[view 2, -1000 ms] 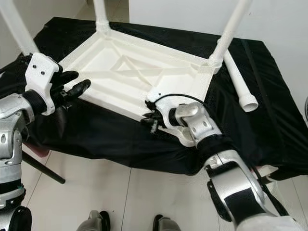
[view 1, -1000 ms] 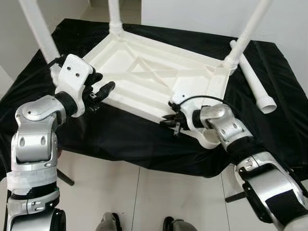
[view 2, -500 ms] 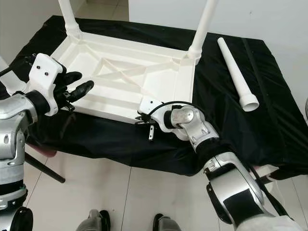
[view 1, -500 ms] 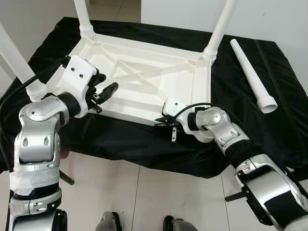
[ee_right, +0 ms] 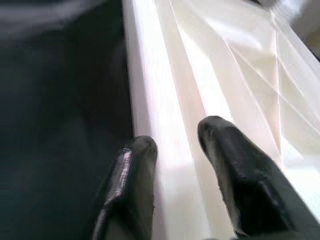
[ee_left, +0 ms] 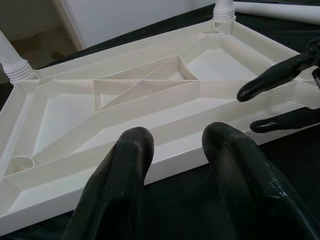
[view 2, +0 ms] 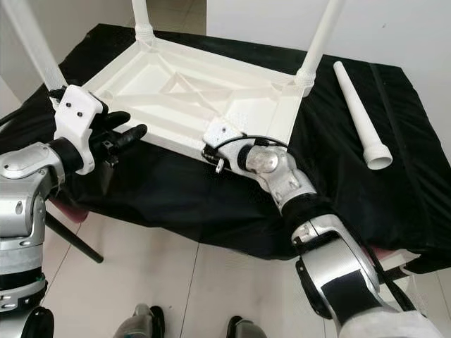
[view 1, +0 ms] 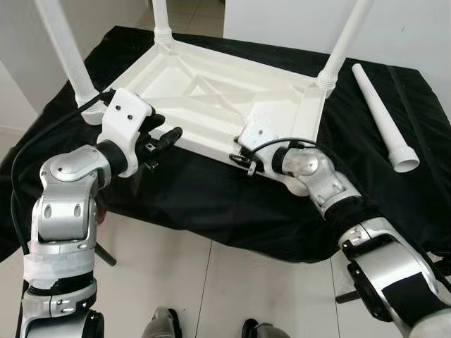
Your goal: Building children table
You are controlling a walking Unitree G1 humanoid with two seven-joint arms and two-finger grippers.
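Three legs up on the upside-down tabletop [view 1: 211,98] mid-counter [view 1: 394,204], fourth leg [view 1: 384,116] loose at three o'clock; right gripper [ee_right: 175,170] straddles the near rim, left gripper [ee_left: 175,165] gapes just short.

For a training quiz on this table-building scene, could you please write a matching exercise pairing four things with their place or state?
Things:
1. loose white leg
2. upturned tabletop
3. right end effector
4. left end effector

Places or states:
A. fingers astride the tabletop's near rim
B. open, just off the near rim
C. lying flat on the black cloth, to the right
D. three legs attached, pointing up

Pairs: 1-C, 2-D, 3-A, 4-B
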